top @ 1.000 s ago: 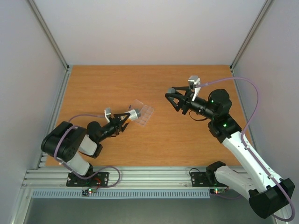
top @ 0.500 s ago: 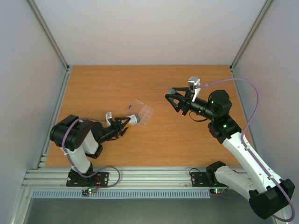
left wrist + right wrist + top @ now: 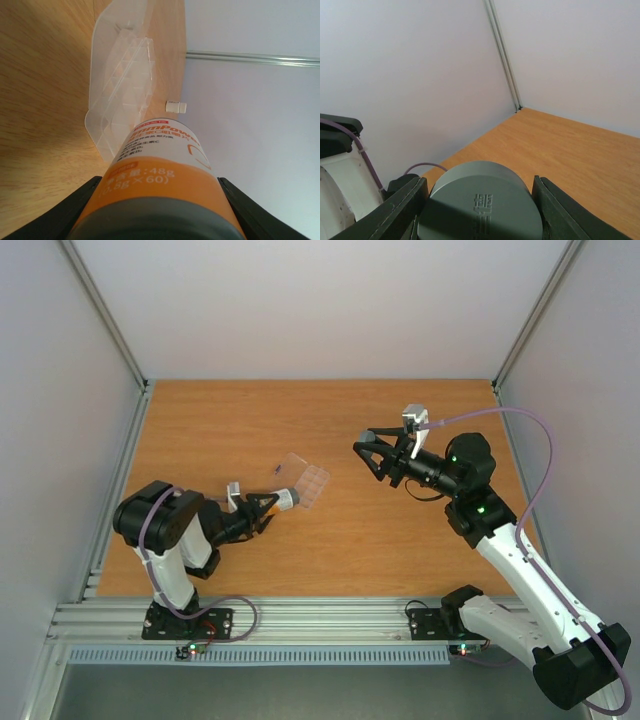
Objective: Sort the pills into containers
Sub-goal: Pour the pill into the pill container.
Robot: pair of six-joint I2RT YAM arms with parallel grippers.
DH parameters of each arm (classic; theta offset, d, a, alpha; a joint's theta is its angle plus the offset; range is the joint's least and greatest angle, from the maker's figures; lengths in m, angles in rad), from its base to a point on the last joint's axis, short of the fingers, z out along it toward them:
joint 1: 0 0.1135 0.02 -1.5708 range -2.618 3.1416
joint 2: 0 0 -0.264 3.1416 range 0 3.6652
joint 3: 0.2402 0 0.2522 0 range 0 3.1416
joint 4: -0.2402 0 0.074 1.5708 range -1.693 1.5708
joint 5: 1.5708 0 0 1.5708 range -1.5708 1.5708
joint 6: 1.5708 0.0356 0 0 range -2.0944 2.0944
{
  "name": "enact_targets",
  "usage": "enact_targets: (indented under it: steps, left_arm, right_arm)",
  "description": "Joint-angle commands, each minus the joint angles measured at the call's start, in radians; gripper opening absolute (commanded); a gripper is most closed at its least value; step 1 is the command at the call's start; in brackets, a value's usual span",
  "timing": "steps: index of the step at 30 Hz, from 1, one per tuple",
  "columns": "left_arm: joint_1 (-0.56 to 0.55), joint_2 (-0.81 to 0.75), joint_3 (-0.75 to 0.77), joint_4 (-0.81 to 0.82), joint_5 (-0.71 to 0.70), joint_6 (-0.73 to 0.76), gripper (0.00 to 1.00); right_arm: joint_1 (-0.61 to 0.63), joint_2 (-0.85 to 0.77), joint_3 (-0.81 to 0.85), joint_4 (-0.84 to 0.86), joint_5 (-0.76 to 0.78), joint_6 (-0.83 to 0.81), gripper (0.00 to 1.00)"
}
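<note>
Left gripper [image 3: 262, 510] grips the bottle [image 3: 160, 170], tipped at the box [image 3: 117, 95] to pour; right gripper [image 3: 372, 450] holds the cap [image 3: 480, 210] clear.

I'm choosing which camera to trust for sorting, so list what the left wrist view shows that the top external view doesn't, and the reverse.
Only the left wrist view: the printed orange label on the bottle, and a small white piece beyond the clear pill box. Only the top external view: the right hand around a grey cap, and a dark speck by the box's open lid. Both: the left hand closed on the bottle, aimed at the pill box on the wooden table.
</note>
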Motion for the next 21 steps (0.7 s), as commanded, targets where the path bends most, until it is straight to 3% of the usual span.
enact_targets:
  steps: [1, 11, 21]
  left_arm:
    - [0.009, 0.022, 0.022, 0.258, 0.004, 0.039, 0.01]
    - [0.016, 0.047, 0.044, 0.251, -0.001, 0.035, 0.0]
    - [0.016, 0.007, 0.064, 0.146, -0.005, 0.071, 0.01]
  right_arm:
    - [0.005, -0.013, -0.009, 0.018, -0.007, -0.017, 0.24]
    - [0.005, -0.001, -0.012, 0.021, -0.003, -0.017, 0.24]
    - [0.005, 0.005, -0.015, 0.021, 0.0, -0.02, 0.23]
